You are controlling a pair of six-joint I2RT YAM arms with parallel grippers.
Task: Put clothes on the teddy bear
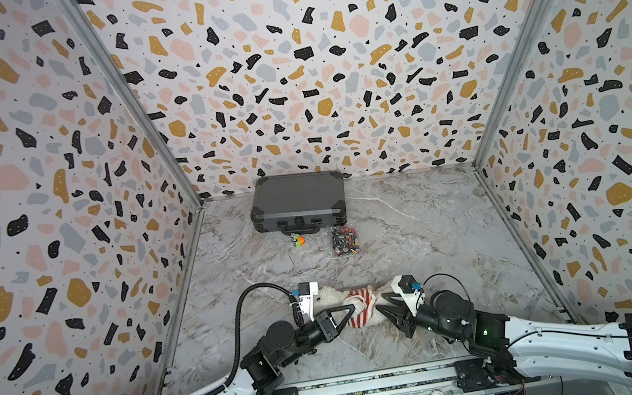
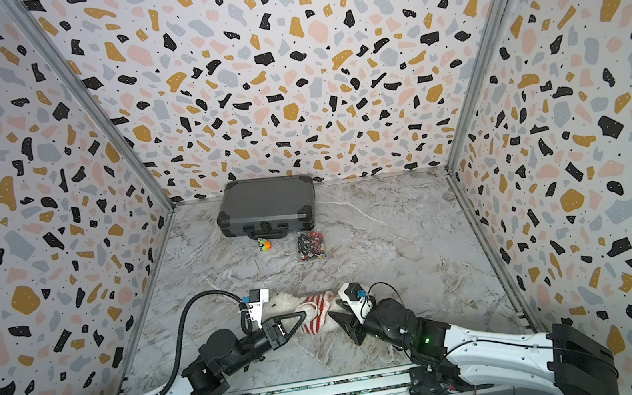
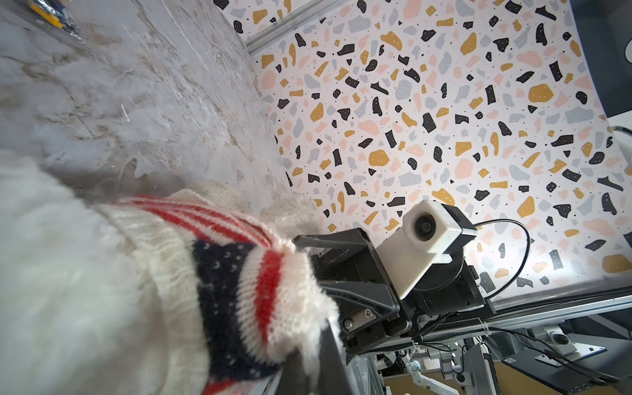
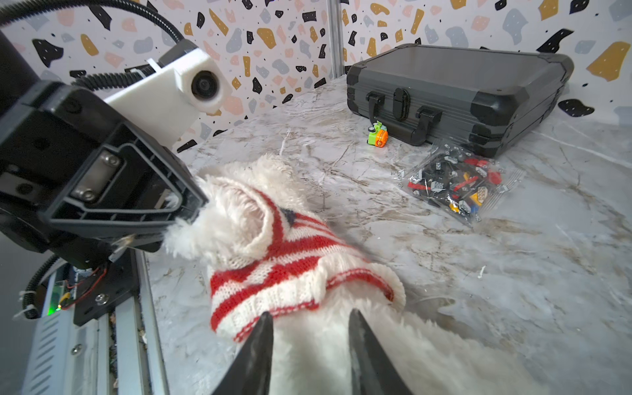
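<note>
Bear (image 1: 330, 294): white plush, lying flat at 6 o'clock on the marble table (image 1: 436, 232), its length running from 9 to 3, close to the front rail (image 1: 373, 376) but not over it. A red-and-white striped sweater (image 1: 359, 306) covers its middle; white fur shows at both ends.

Left gripper (image 1: 351, 307): reaches in from 8 o'clock, jaws together, pinching white fur at the sweater's opening, as the right wrist view shows (image 4: 195, 205).

Right gripper (image 1: 381, 302): reaches in from 4 o'clock, jaws apart. Its fingers (image 4: 260, 349) stand either side of the bare fur just below the sweater's hem.

Case (image 1: 298, 201): grey, shut, at 12 o'clock, its back edge against the rear wall, handle toward the bear. A small green-and-orange toy (image 1: 297, 241) sits just beside the handle; a clear bag of bricks (image 1: 345, 240) lies near the case's right front corner.

Open room: bare marble lies between the bear and the bag, and from 1 to 4 o'clock out to the right wall.
</note>
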